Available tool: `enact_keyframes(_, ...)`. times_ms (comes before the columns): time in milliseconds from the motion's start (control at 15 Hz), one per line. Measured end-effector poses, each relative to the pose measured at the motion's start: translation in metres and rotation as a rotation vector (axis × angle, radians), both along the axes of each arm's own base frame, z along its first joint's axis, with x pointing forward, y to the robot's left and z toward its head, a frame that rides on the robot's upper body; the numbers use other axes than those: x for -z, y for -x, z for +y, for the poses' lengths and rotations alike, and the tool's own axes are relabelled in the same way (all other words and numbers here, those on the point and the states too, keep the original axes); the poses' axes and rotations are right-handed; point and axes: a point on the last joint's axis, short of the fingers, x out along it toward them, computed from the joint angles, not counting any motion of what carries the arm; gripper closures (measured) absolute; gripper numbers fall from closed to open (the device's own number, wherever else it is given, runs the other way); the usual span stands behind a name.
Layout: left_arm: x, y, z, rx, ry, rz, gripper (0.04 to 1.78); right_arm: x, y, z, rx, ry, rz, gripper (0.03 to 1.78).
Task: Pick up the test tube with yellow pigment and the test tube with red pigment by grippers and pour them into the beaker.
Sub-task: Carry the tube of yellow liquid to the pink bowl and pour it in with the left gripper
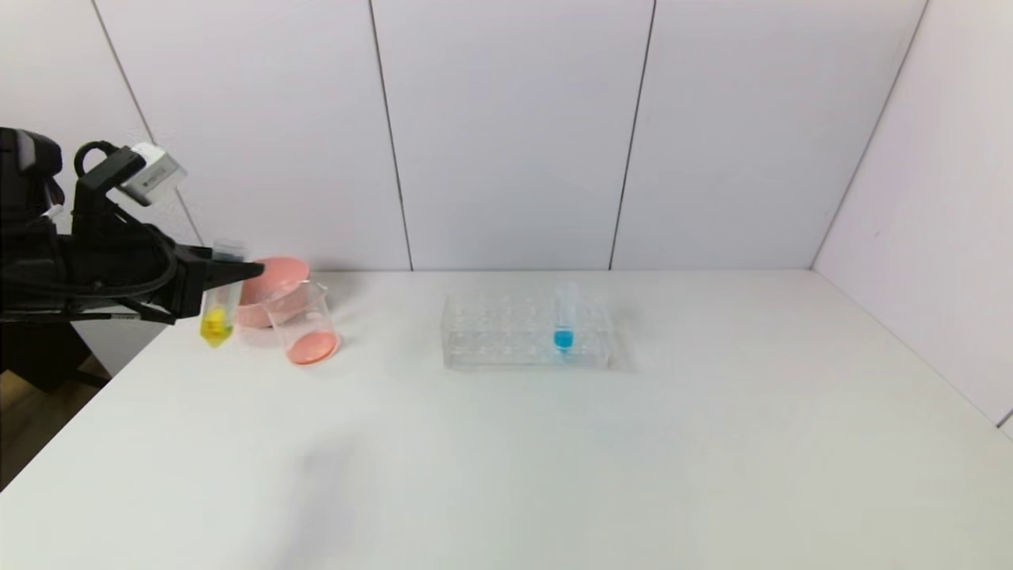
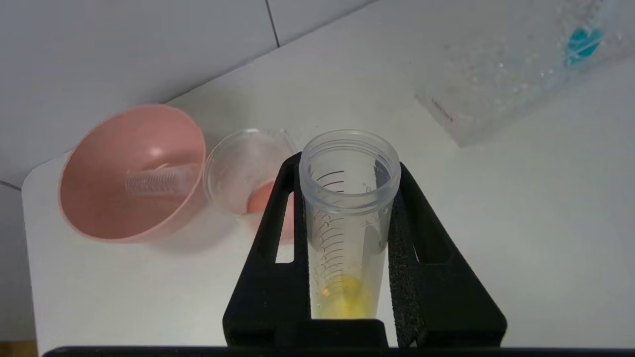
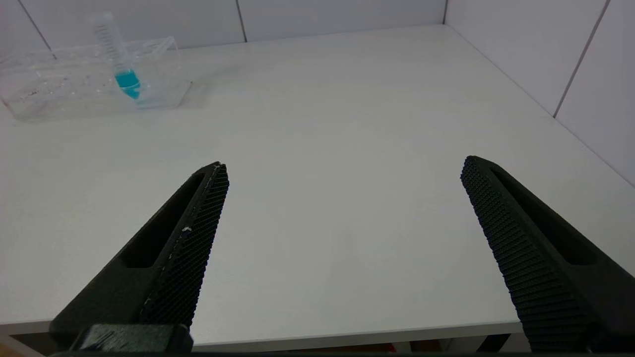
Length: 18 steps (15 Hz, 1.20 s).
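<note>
- Head view: the test tube with yellow pigment (image 1: 218,305), a clear plastic tube with a tapered tip, is held upright by the left pincer (image 1: 237,271) over the tabletop's (image 1: 506,459) far left corner, just beside the beaker (image 1: 305,324).
- The beaker is clear glass with a pouring lip; a shallow layer of red-orange liquid lies at its bottom. A smooth pink bowl (image 1: 273,289) stands touching it from behind.
- A clear many-holed rack (image 1: 526,331) sits near the far edge's middle, with a blue-liquid tube (image 1: 564,321) upright in it.
- Left wrist view: the left pincer is pinching the yellow tube between its padded black fingers (image 2: 404,243). Graduation lines are printed on the tube; no numbers can be read. A ribbed clear tube (image 2: 156,181) lies in the bowl; small print on the rack is unreadable.
- Right wrist view: the right pincer (image 3: 345,171) is spread wide, with finely ridged pads, over the near edge of the tabletop.
</note>
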Motion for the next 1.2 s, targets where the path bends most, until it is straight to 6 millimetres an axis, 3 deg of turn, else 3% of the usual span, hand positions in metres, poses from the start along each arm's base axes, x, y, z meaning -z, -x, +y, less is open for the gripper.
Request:
enact_keyframes(600,-0.017,-0.057,0.026,0.085,-0.187,0.132,1.37,0.0,0.0,0.0,0.0,0.0,0.0,0.1)
enact_keyframes(933,-0.004,-0.092,0.039,0.161,-0.263,0.221,1.37,0.0,0.0,0.0,0.0,0.0,0.0,0.1)
enact_keyframes(1200,0.003,-0.107,0.05,0.189,-0.309,0.264,1.37,0.0,0.0,0.0,0.0,0.0,0.0,0.1)
